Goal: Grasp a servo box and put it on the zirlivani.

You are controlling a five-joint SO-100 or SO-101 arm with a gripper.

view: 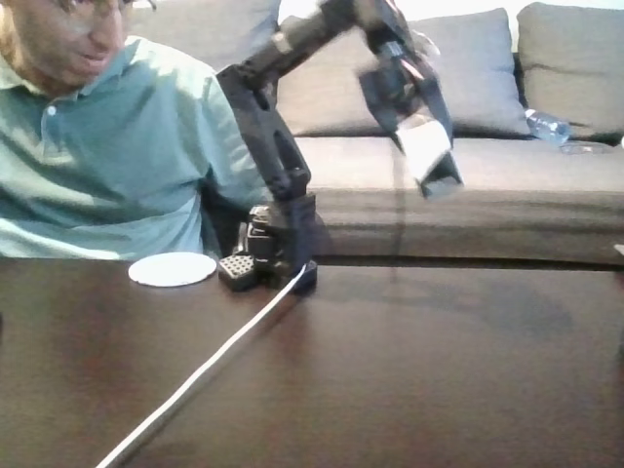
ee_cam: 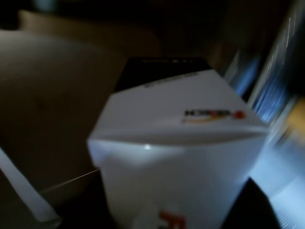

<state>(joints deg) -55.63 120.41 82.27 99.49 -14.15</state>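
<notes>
The arm was lifted high over the dark bench (view: 409, 370), and its pincer (view: 427, 156) held the servo box (view: 425, 148) tight up in the air, tipped to one side, in front of the grey sofa (view: 507, 195). The white zirlivani (view: 173, 268) lay flat on the bench, just beside the arm's base and well apart from the box. A person in a green shirt (view: 107, 166) sat behind it. In the wrist view the box (ee_cam: 181, 157) looked big and blurry

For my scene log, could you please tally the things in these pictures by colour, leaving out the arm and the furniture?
White and black: 1, the servo box held up in the gripper.
White: 2, the zirlivani and the cable on the table.
Clear: 1, a bottle on the sofa.
Total: 4.
</notes>
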